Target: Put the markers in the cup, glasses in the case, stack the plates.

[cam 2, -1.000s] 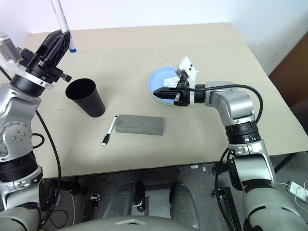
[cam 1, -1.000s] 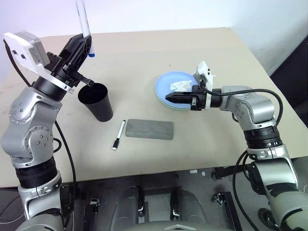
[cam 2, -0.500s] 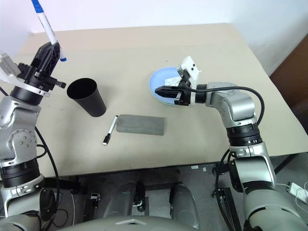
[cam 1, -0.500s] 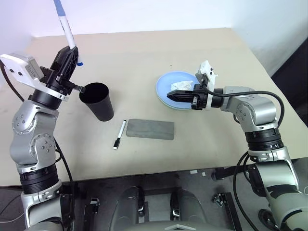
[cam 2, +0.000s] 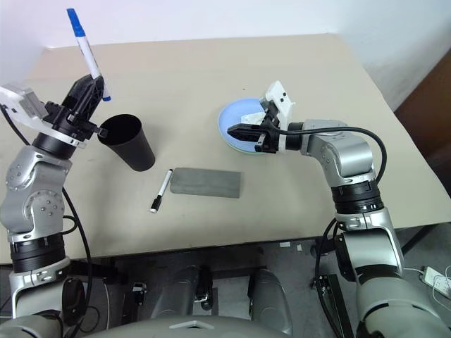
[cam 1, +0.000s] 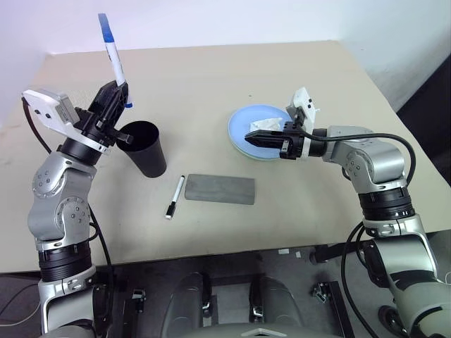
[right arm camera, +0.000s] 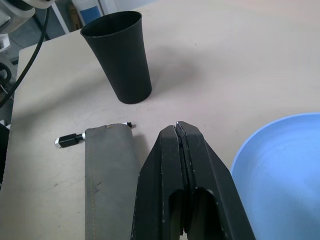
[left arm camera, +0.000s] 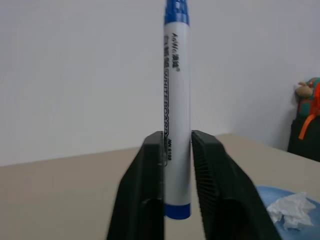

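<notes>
blue-capped marker (left arm camera: 177, 115): its cap is running off the frame edge in the left wrist view, and the left gripper (left arm camera: 178, 165) fingers are covering part of the printed barrel.
green plate (cam 1: 243, 149): showing only as a thin sliver under the blue plate (cam 1: 243, 127); possibly mint, hard to tell.
black-capped marker (right arm camera: 70, 139): the case (right arm camera: 107, 185) is hiding most of it in the right wrist view.
cup (cam 1: 144, 148): its inside is staying dark, contents unreadable.
tissue (left arm camera: 292, 208): blurring at the frame edge.
</notes>
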Robot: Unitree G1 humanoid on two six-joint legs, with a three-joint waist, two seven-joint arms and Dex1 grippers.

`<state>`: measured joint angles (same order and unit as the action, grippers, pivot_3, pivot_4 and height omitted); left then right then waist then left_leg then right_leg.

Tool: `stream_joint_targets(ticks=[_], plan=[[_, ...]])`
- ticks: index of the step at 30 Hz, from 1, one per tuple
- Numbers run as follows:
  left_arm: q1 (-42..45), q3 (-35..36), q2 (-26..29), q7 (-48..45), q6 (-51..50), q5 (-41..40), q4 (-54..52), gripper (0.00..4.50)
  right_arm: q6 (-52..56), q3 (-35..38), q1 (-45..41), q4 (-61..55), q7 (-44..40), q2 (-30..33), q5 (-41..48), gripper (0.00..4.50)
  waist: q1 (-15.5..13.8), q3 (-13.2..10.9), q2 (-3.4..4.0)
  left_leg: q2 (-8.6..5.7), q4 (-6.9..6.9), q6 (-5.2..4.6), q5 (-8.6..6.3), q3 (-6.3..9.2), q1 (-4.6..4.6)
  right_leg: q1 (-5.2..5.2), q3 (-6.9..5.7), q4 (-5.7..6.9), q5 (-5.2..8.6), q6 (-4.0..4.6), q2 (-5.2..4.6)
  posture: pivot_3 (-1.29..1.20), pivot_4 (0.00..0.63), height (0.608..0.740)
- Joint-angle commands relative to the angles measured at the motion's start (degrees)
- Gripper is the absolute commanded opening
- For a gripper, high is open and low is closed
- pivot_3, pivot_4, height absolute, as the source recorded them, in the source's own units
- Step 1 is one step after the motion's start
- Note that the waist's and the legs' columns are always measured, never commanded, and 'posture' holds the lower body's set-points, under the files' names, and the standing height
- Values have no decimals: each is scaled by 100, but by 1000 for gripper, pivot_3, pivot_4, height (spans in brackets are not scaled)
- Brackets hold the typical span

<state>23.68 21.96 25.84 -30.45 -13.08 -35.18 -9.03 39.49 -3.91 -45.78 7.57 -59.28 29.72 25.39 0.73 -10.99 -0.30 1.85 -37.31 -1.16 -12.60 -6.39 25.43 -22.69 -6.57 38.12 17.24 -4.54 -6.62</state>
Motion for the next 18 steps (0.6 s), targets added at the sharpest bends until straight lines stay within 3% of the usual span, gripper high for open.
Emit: stream_joint_targets(ticks=[1,7,8,13,18], plan=[[-126,101,54,-45,-19,-178,-231,2290,-192,73,-43,-39,65,-7,-53,0,0,0,0,0,0,1,0,0,0,0,0,0,0,0,-1,0,150,719],[-335,203,116,61,-17,-219,-438,4329,-215,39,-13,-26,60,-22,-68,0,2,0,0,0,0,0,0,0,0,0,0,0,0,0,-2,0,150,719],[-354,204,126,63,-1,-203,-448,4464,-218,34,-20,-15,56,-30,-73,0,2,0,0,0,0,0,0,0,0,0,0,0,0,0,-3,0,150,719],[-469,280,309,33,-237,-358,-662,4464,-231,36,-101,76,9,-69,-72,0,4,0,0,0,1,-8,-5,0,0,0,0,0,0,1,-3,0,150,719],[-701,615,1083,-13,-1130,-937,-1096,4464,-83,-22,-190,207,-78,-27,-86,0,12,-2,-2,1,2,-6,-4,1,0,-3,0,0,0,1,-3,0,150,719]])
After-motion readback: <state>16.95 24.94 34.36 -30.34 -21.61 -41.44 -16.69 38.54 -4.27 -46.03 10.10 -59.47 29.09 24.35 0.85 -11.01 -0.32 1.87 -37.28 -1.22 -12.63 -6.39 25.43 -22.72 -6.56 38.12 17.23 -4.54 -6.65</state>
